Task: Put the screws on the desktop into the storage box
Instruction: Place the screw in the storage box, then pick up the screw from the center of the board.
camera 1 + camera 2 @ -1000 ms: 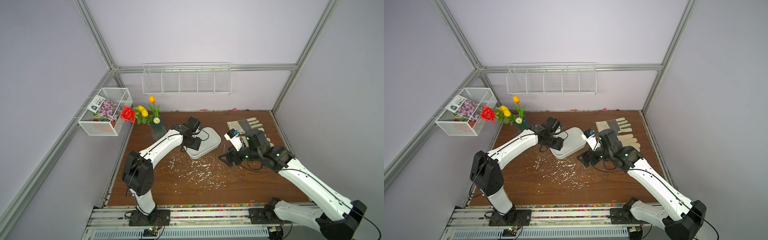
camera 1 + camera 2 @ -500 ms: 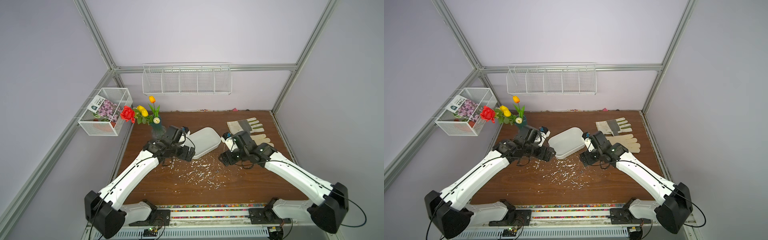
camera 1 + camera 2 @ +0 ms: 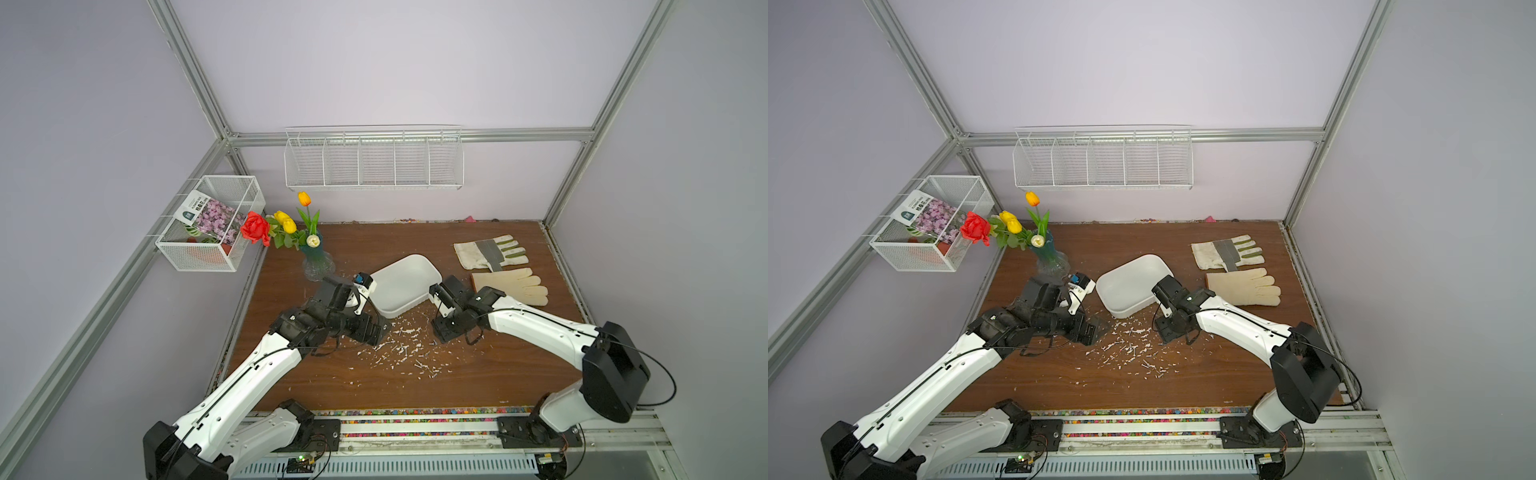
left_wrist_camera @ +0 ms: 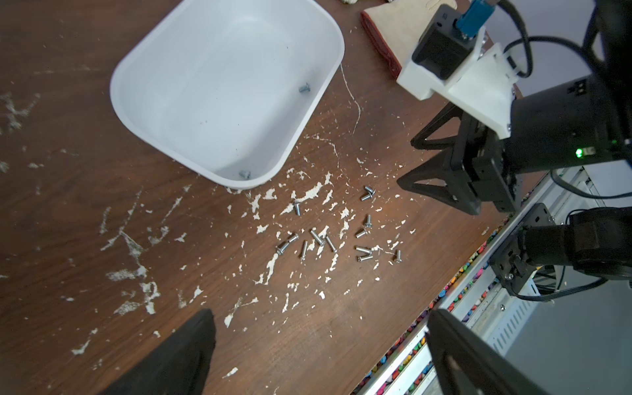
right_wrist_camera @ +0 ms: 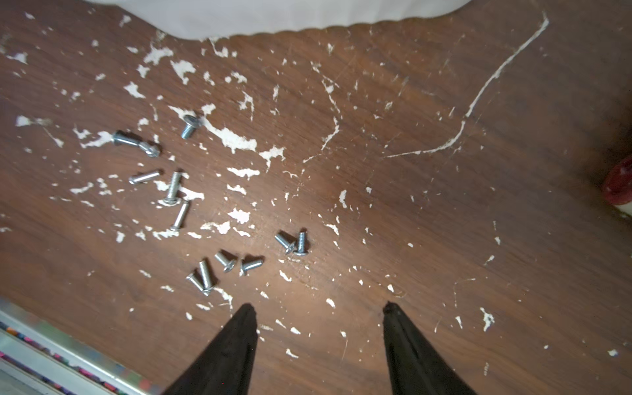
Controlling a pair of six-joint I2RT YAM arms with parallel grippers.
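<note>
Figuring pick step was in hand: screws [image 4: 317, 237] mostly lay scattered on desktop [image 4: 205, 256] mid-desk, just front of storage box [image 4: 219, 102], two already inside. Right gripper [image 5: 319, 306] hovered beside pile, fingers partly apart, empty. Left gripper [image 4: 318, 318] was wide, empty. Next move, I reckoned: straddle one screw, pinch.

A clear glass vase [image 3: 318, 266] holds a red rose [image 3: 255, 228], yellow tulips [image 3: 286, 221], an orange tulip [image 3: 304, 198] and a small white bud [image 3: 312, 240]. Near the vase, past the rose, a white mesh basket [image 3: 195, 259] hangs on the side wall with a flower-print packet [image 3: 210, 214] leaning inside. Above and behind the vase, a long wire rack [image 3: 374, 185] with five compartments is fixed to the back wall. Well apart from the vase, on the side away from the basket, a striped glove [image 3: 490, 253] and a plain cream glove [image 3: 511, 286] lie flat, fingers pointing away from the vase.
</note>
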